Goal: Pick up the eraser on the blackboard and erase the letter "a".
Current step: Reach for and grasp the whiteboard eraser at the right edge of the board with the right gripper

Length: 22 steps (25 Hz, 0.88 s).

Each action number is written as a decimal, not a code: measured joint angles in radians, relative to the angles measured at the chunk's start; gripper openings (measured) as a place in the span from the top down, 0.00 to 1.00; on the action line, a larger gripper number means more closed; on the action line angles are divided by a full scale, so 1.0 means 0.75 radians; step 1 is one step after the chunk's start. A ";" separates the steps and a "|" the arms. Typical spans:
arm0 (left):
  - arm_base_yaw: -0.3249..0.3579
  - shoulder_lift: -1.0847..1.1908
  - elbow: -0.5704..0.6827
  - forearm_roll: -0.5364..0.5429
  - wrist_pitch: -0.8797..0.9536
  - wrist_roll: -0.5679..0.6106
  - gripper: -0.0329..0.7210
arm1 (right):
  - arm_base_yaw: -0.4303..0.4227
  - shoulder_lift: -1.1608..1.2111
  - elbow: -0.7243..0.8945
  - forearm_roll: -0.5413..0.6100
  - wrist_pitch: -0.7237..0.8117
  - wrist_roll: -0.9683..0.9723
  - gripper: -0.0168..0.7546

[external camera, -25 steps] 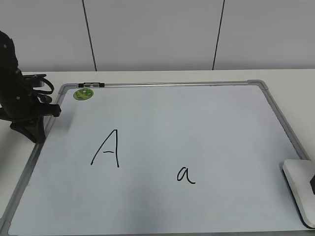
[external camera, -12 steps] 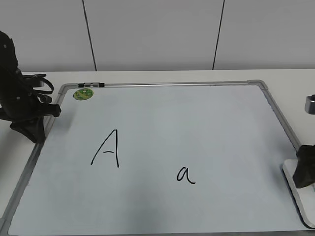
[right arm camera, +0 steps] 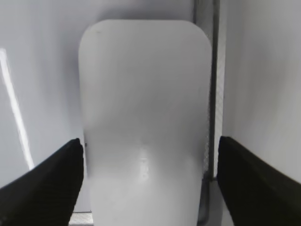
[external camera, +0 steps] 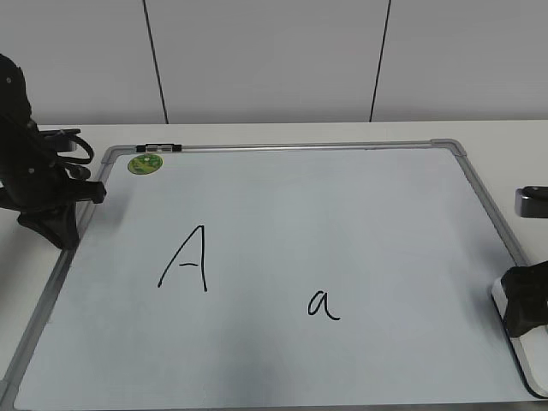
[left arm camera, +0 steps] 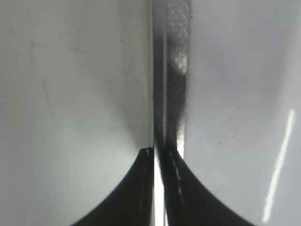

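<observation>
White desk point(external camera: 282, 133) bearing pale blue-white metal-framed blackboard point(external camera: 342, 214) with small handwritten black letter "a" point(external camera: 323, 305) near centre; white rounded plastic eraser point(right arm camera: 143, 122) at near right edge between spread right gripper point(right arm camera: 150, 176) jaws; left gripper point(left arm camera: 157, 157) jaws clenched, far left.

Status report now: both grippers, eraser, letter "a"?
Right gripper open, straddling the eraser, not gripping. Left gripper shut, parked at the blackboard frame. Letter "a" untouched, path clear.
</observation>
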 joint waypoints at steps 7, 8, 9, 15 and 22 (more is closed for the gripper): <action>0.000 0.000 0.000 -0.002 0.000 0.000 0.92 | 0.000 0.072 -0.003 0.021 -0.040 0.004 0.13; 0.000 0.000 0.000 -0.002 0.000 0.000 0.92 | 0.000 0.084 -0.003 0.021 -0.046 0.004 0.13; 0.000 0.000 0.000 -0.002 0.000 0.000 0.92 | 0.000 0.086 -0.003 0.024 -0.048 0.004 0.14; 0.000 0.000 0.000 -0.002 0.000 0.000 0.92 | 0.000 0.087 -0.003 0.027 -0.056 0.006 0.26; 0.000 0.000 0.000 -0.007 0.000 0.000 0.92 | 0.000 0.087 -0.003 0.027 -0.057 0.006 0.30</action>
